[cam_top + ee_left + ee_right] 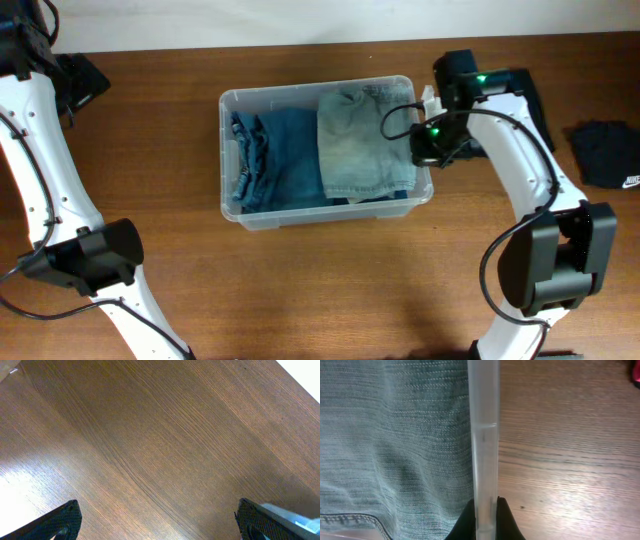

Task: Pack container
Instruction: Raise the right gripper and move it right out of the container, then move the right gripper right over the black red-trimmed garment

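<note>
Position: container [300, 213] sits mid-worktop [150, 130], long axis running left to right as seen from above, one short end wall towards each arm. Inside we see two folded denim pieces side by side. Dark jeans [275, 155] fill the left half and lighter washed jeans [355, 140] the right half, reaching up to the right end wall.

Right hand [485, 522] is pinched narrow on that right end wall [485, 435]. The wrist view shows one fingertip on the denim side and the other on the bare-wood side, with clear plastic between them. So we hold the container itself, not a garment.

Left hand [157, 527] is spread wide and holds nothing. It is over bare wood at the back-left of the worktop, well apart from the container.

Key relation: the container lies to the left of the right hand, along its own long axis, so we judge any pull or push from this grip runs lengthwise. Right arm is clearly the nearer one.

Dark garment [605, 150] lies on the worktop near the right edge, beyond the right arm. We guess it is the next item to pack. Risk: a one-end grip may skew the container if it is dragged.
</note>
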`<action>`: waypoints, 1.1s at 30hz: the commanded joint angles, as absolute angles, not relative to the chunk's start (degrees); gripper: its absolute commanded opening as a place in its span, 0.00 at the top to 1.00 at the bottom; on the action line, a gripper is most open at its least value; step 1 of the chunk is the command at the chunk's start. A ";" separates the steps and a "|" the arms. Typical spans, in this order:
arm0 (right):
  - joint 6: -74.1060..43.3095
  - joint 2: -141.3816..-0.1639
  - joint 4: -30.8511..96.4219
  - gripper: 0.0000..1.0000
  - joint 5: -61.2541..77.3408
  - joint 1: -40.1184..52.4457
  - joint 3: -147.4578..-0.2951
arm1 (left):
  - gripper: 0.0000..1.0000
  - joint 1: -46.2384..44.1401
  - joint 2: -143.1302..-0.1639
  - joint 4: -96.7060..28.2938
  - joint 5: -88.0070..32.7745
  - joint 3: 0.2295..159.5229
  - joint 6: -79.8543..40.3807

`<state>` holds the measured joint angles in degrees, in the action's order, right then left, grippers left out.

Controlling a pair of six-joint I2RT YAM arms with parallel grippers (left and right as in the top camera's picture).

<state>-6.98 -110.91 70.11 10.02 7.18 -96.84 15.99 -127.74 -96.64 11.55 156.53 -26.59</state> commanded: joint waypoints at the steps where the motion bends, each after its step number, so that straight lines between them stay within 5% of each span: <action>1: -13.08 -111.18 68.71 0.96 12.91 9.89 -96.42 | 0.01 16.14 -126.82 -96.68 11.79 156.20 -26.89; 18: -13.45 -111.18 66.74 0.95 12.88 10.17 -96.42 | 0.01 16.14 -126.85 -96.68 11.79 156.20 -26.89; 22: -10.96 -111.15 66.70 0.66 10.92 10.11 -96.71 | 0.01 16.14 -126.85 -96.68 11.79 156.20 -26.89; 33: -10.37 -110.15 73.65 0.41 5.72 9.76 -107.98 | 0.01 16.14 -126.85 -96.71 11.79 156.20 -26.89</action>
